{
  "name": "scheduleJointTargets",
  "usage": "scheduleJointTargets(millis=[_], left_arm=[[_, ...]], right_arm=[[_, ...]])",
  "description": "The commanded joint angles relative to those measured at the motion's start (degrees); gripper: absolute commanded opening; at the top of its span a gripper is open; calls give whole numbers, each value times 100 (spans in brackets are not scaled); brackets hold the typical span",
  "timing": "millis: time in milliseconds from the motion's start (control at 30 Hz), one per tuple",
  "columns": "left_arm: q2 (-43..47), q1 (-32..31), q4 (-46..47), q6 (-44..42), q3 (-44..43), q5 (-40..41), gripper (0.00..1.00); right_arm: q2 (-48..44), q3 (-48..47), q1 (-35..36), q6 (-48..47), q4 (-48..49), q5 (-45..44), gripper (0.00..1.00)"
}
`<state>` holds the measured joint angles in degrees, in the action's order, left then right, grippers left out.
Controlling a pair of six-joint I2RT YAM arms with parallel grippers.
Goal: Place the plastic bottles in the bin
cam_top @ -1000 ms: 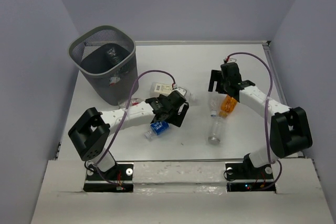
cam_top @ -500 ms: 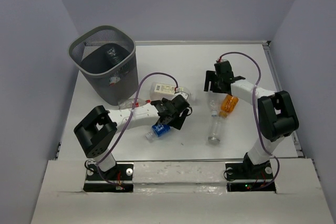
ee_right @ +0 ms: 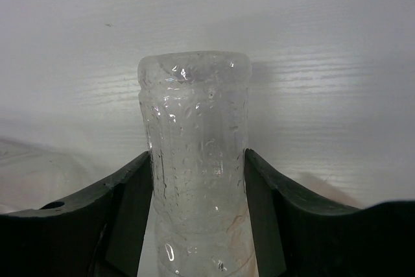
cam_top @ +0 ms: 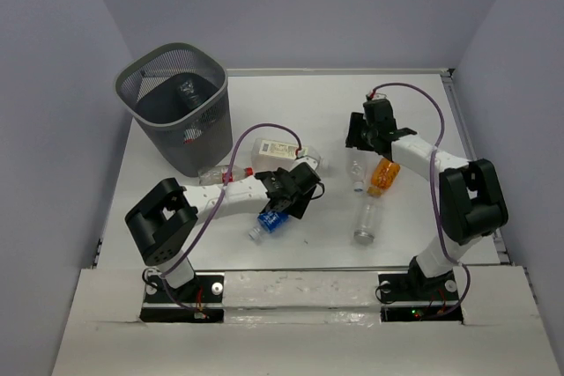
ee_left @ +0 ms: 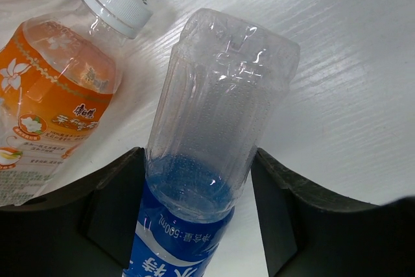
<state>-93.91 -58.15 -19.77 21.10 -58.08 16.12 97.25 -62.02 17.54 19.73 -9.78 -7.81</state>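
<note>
step: double pick, one bottle per arm; neither looks lifted yet
left gripper (ee_left: pixel 198 160): jaws pinched in on the blue-label bottle (ee_left: pixel 220 89), a finger against each side; the bottle lies on the table (cam_top: pixel 300 103), right of the bin (cam_top: pixel 185 147)
right gripper (ee_right: pixel 198 160): jaws pinched on the clear bottle (ee_right: pixel 194 108), both fingers touching; it lies just beside the orange bottle (cam_top: pixel 382 176)
bin: far-left corner, upright, well apart from the right arm
next: lift, carry over the rim, release; thin walls could slip

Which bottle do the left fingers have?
The clear plastic bottle with the blue label, lying on its side, gripped between the left fingers. The orange-labelled, white-capped bottle lies beside it, outside the fingers.
</note>
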Motion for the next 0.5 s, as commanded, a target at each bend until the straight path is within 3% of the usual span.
scheduleJointTargets(millis=[0, 233, 333, 467], left_arm=[[-145, -91, -71, 122, 87, -83, 49], [583, -144, -281, 201, -159, -170, 40], [1433, -153, -492, 245, -466, -214, 37], [2120, -57, -406, 307, -1448, 224, 37]], right_arm=[[-979, 102, -49, 93, 573, -63, 44], [-2297, 392, -49, 119, 644, 148, 42], [-2860, 585, -49, 277, 810, 534, 41], [-3379, 700, -49, 558, 1047, 1210, 38]])
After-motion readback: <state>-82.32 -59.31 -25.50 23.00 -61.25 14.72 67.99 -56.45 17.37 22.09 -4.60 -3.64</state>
